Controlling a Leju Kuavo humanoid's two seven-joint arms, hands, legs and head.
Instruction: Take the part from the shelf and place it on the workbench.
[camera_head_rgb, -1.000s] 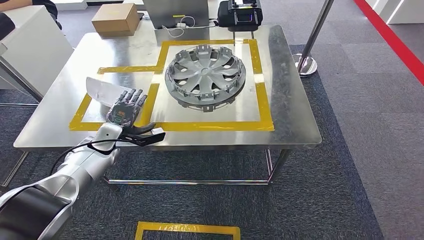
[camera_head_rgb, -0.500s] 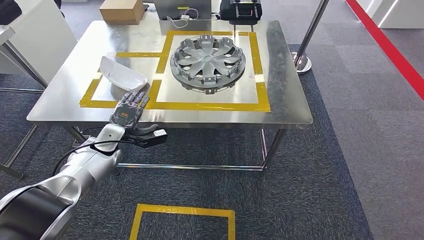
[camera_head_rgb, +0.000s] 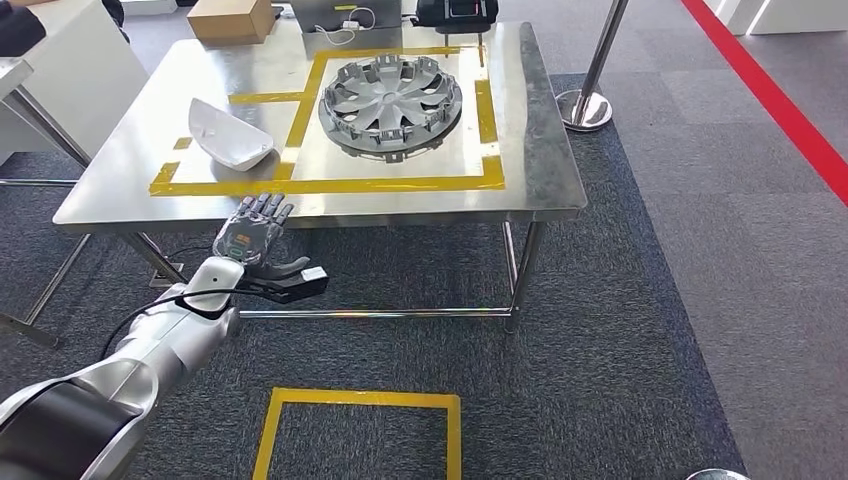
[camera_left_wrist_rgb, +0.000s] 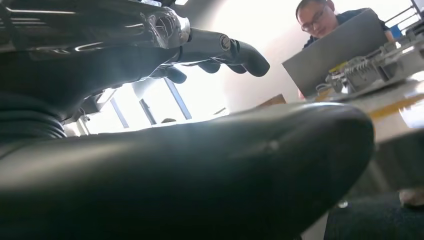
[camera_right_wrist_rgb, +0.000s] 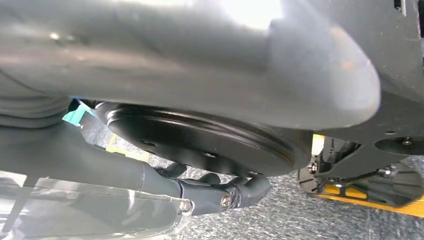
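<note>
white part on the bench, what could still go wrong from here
The white part lies on the workbench, straddling the yellow tape of the small box, so it may count as misplaced. The left hand, open and empty, hangs just off the bench's front edge; a swing upward could knock that edge. The part also sits close to the hubcap, so any nudge could push them together.

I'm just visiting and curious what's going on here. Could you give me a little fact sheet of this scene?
Table: steel table marked with yellow tape
White part: white part lying in the smaller taped box
Hubcap: hubcap in the larger taped box
Left hand: left hand empty, fingers apart, in front of the table edge
Right hand: right hand hanging low over the carpet
</note>
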